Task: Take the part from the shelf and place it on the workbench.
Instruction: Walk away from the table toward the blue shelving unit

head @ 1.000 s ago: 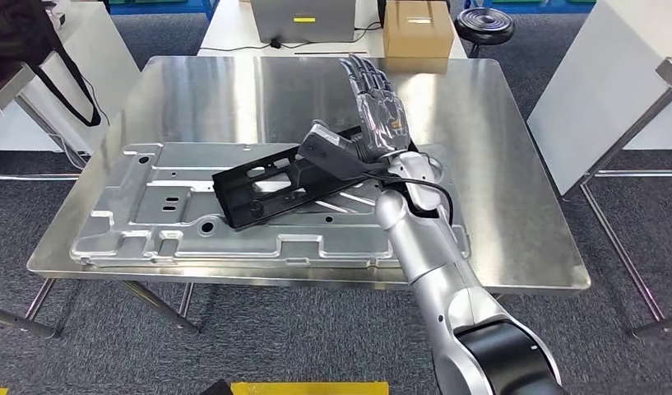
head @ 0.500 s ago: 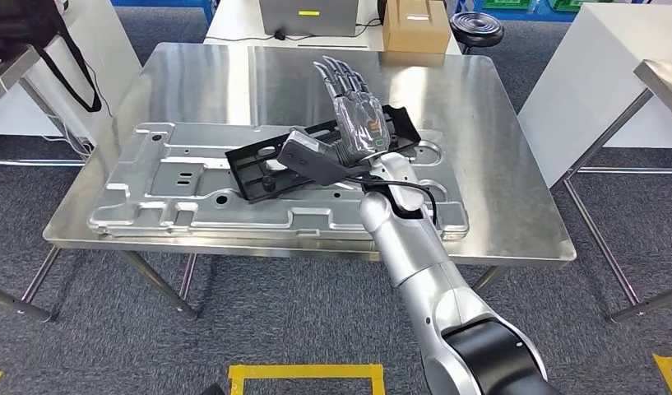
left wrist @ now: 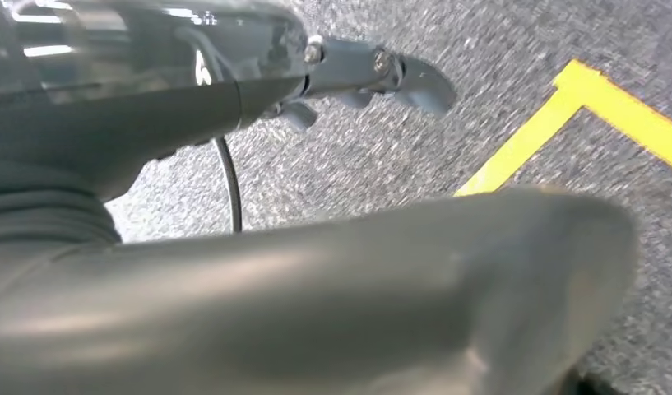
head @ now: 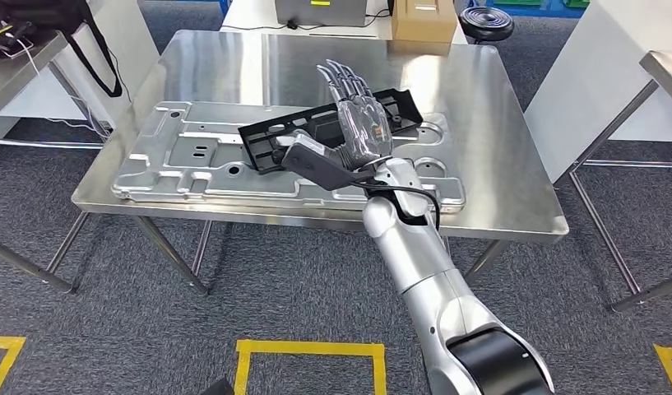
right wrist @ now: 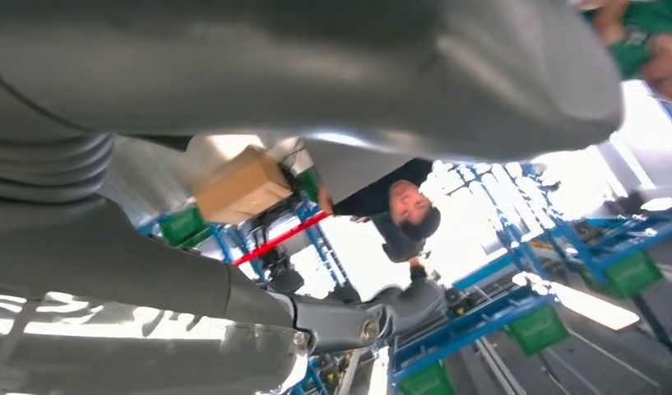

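The long black part (head: 271, 140) lies flat on a large stamped silver plate (head: 192, 156) that rests on the steel workbench (head: 497, 148). My right hand (head: 361, 123) stands upright over the part's right half with its fingers spread and straight and its thumb pointing left above the part. It holds nothing, and the part's right end (head: 402, 107) shows behind it. In the left wrist view my left hand (left wrist: 258, 271) hangs over the grey carpet, its fingers (left wrist: 382, 70) stretched out with nothing in them.
A cardboard box (head: 423, 18), a laptop (head: 320, 10) and a black stool (head: 487, 20) stand beyond the bench. White tables flank it, right (head: 612, 74) and left (head: 36, 49). Yellow tape (head: 312, 350) marks the carpet in front. A person (right wrist: 410, 210) stands farther off.
The whole picture has shifted, so the camera has moved back from the bench. The part, slanted before under my right thumb, still lies slanted across the plate behind the hand.
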Robot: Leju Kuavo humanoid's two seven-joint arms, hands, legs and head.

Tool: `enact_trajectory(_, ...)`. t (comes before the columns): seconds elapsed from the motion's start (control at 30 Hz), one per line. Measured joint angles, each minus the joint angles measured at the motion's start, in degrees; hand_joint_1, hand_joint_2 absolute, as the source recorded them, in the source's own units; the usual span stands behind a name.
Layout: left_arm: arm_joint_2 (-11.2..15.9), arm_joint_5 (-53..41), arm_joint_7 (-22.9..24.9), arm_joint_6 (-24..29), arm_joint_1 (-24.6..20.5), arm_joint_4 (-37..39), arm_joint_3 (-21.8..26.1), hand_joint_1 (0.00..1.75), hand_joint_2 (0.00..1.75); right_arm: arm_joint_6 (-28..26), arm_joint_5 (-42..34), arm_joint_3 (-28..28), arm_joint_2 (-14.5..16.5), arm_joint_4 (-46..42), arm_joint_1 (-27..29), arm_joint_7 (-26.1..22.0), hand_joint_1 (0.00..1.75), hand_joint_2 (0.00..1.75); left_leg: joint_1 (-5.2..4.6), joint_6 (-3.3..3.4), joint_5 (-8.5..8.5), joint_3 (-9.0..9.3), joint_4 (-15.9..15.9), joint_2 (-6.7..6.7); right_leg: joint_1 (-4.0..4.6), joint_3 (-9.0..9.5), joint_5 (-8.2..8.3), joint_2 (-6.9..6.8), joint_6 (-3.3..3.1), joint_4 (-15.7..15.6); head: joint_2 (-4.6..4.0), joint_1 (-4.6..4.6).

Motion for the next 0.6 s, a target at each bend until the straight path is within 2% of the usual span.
enact_trajectory(0.03, 0.0, 0.0, 0.1, 0.0, 0.0, 0.0, 0.0, 0.00, 0.00, 0.1, -0.7, 0.5, 0.2, 0.0, 0.1, 0.0, 0.00, 0.00, -0.03, -0.17, -2.42, -0.60, 2.0, -0.03, -0.30, -0.74, 0.79, -0.13, -0.27, -0.3, 0.00, -0.35)
enact_trajectory(0.1, 0.0, 0.1, 0.4, 0.0, 0.0, 0.0, 0.0, 0.00, 0.00, 0.4, -2.3, 1.8, 0.3, -0.2, 0.4, -0.1, 0.00, 0.00, 0.13, -0.40, -8.29, -1.94, 8.7, -0.04, -0.39, -2.32, 2.19, -0.23, -0.67, -0.2, 0.00, -1.10)
enact_trajectory(0.13, 0.0, 0.1, 0.5, 0.0, 0.0, 0.0, 0.0, 0.00, 0.00, 0.6, -3.2, 2.5, 0.4, -0.3, 0.7, -0.1, 0.00, 0.00, 0.30, -0.58, -9.74, -2.25, 12.2, -0.04, -0.44, -3.18, 2.90, -0.27, -0.61, -0.2, 0.00, -1.34)
enact_trajectory(0.17, 0.0, 0.2, 0.5, 0.1, 0.0, 0.0, 0.0, 0.00, 0.00, 0.8, -4.1, 3.4, 0.4, -0.5, 1.0, -0.1, 0.00, 0.00, 0.51, -0.80, -9.71, -2.01, 14.5, -0.03, -0.56, -4.12, 3.59, -0.31, -0.45, -0.1, 0.00, -1.42)
enact_trajectory(0.2, 0.0, 0.2, 0.6, 0.1, 0.0, 0.0, 0.0, 0.00, 0.00, 1.0, -5.1, 4.2, 0.4, -0.7, 1.3, 0.0, 0.00, 0.00, 0.77, -1.10, -8.40, -1.00, 15.1, -0.01, -0.74, -5.10, 4.25, -0.35, -0.20, 0.1, 0.00, -1.50)
enact_trajectory(0.23, 0.1, 0.2, 0.6, 0.1, 0.0, 0.0, 0.1, 0.00, 0.00, 1.2, -6.2, 5.2, 0.4, -1.0, 1.5, 0.0, 0.00, 0.00, 1.09, -1.47, -6.61, 0.91, 13.7, 0.04, -1.00, -6.10, 4.83, -0.38, 0.14, 0.4, 0.00, -1.54)
enact_trajectory(0.27, 0.1, 0.3, 0.6, 0.1, 0.0, 0.0, 0.1, 0.00, 0.00, 1.5, -7.3, 6.1, 0.5, -1.4, 1.7, 0.0, 0.00, 0.00, 1.48, -1.94, -5.47, 3.57, 10.7, 0.17, -1.22, -7.07, 5.29, -0.39, 0.54, 0.9, 0.00, -1.60)
enact_trajectory(0.3, 0.1, 0.3, 0.6, 0.1, -0.1, -0.1, 0.1, 0.00, 0.00, 1.8, -8.5, 7.1, 0.5, -1.9, 1.9, 0.0, 0.00, 0.00, 1.60, -2.40, -5.58, 6.49, 6.6, 0.27, -1.35, -7.97, 5.63, -0.41, 0.92, 1.5, 0.00, -1.74)
enact_trajectory(0.33, 0.1, 0.4, 0.5, 0.1, -0.2, -0.1, 0.1, 0.00, 0.00, 2.0, -9.7, 8.1, 0.5, -2.5, 2.1, 0.1, 0.00, 0.00, 1.67, -2.50, -6.56, 8.86, 3.0, 0.32, -1.39, -8.67, 5.97, -0.42, 1.29, 2.1, 0.00, -1.81)
enact_trajectory(0.37, 0.1, 0.4, 0.4, 0.0, -0.2, -0.1, 0.1, 0.00, 0.00, 2.2, -10.9, 9.4, 0.6, -3.0, 2.3, 0.1, 0.00, 0.00, 1.62, -2.39, -7.75, 10.27, 0.6, 0.29, -1.29, -9.14, 6.36, -0.44, 1.61, 2.5, 0.00, -1.86)
enact_trajectory(0.4, 0.0, 0.4, 0.3, 0.0, -0.2, -0.1, 0.1, 0.00, 0.00, 2.3, -12.2, 10.7, 0.6, -3.3, 2.6, 0.1, 0.00, 0.00, 1.34, -1.99, -8.51, 10.72, -0.5, 0.17, -1.22, -9.37, 6.84, -0.47, 1.91, 2.7, 0.00, -1.84)
enact_trajectory(0.43, 0.0, 0.5, 0.3, 0.0, -0.1, 0.0, 0.2, 0.00, 0.00, 2.5, -13.5, 12.3, 0.6, -3.6, 3.0, 0.2, 0.00, 0.00, 1.27, -1.32, -8.50, 10.38, -0.5, 0.10, -1.19, -9.49, 7.33, -0.48, 2.25, 2.7, 0.00, -1.73)
enact_trajectory(0.47, 0.0, 0.5, 0.2, 0.0, -0.1, 0.0, 0.2, 0.00, 0.00, 2.7, -14.8, 13.8, 0.6, -3.7, 3.4, 0.2, 0.00, 0.00, 1.17, -0.72, -8.07, 9.86, -0.4, 0.13, -1.24, -9.64, 7.17, -0.49, 2.54, 2.8, 0.00, -1.70)
enact_trajectory(0.5, 0.0, 0.6, 0.1, 0.0, -0.1, 0.0, 0.3, 0.00, 0.00, 2.8, -16.0, 15.3, 0.5, -3.8, 3.8, 0.2, 0.00, 0.00, 1.09, -0.08, -7.53, 9.28, -0.2, 0.17, -1.32, -9.95, 6.02, -0.48, 2.78, 3.5, 0.00, -1.62)
enact_trajectory(0.53, 0.0, 0.6, 0.1, 0.0, 0.0, 0.0, 0.3, 0.00, 0.00, 2.9, -17.2, 16.8, 0.5, -3.9, 4.2, 0.2, 0.00, 0.00, 1.08, 0.50, -6.91, 8.57, -0.2, 0.25, -1.39, -10.55, 3.81, -0.45, 2.95, 5.2, 0.00, -1.48)
enact_trajectory(0.6, 0.0, 0.8, -0.1, 0.0, 0.0, 0.0, 0.4, 0.00, 0.00, 4.0, -20.3, 19.9, 0.4, -4.0, 4.8, -0.3, 0.00, 0.00, 0.91, 1.14, -5.60, 6.99, -0.2, 0.34, -1.42, -12.08, -2.01, -0.41, 3.03, 11.8, 0.00, -0.96)
